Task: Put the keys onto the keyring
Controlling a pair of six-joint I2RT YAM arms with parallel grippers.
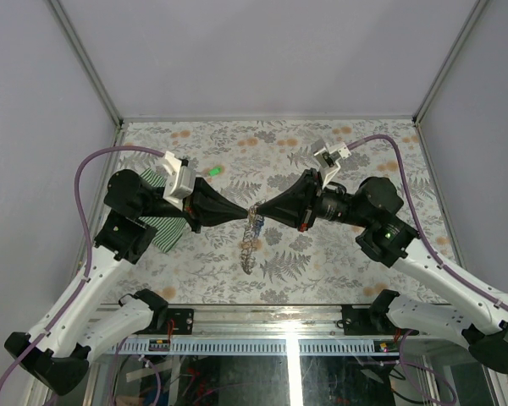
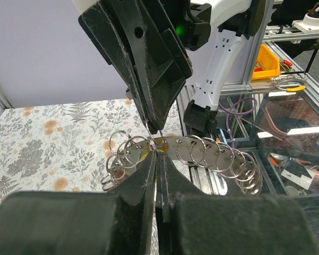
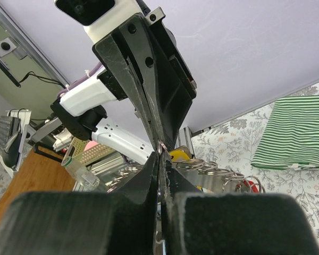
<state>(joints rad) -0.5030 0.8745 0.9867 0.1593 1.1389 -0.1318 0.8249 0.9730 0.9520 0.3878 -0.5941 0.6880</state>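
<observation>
Both tools meet tip to tip above the middle of the table: the left tool and the right tool each pinch their jaws narrow on the keyring, a string of linked rings hanging between them with its lower end trailing toward the table. A red head and a yellowish head show among the rings, so some keys may already be on, though I cannot tell if they are threaded. One green key lies apart on the table behind the left arm, so the job looks unfinished.
</observation>
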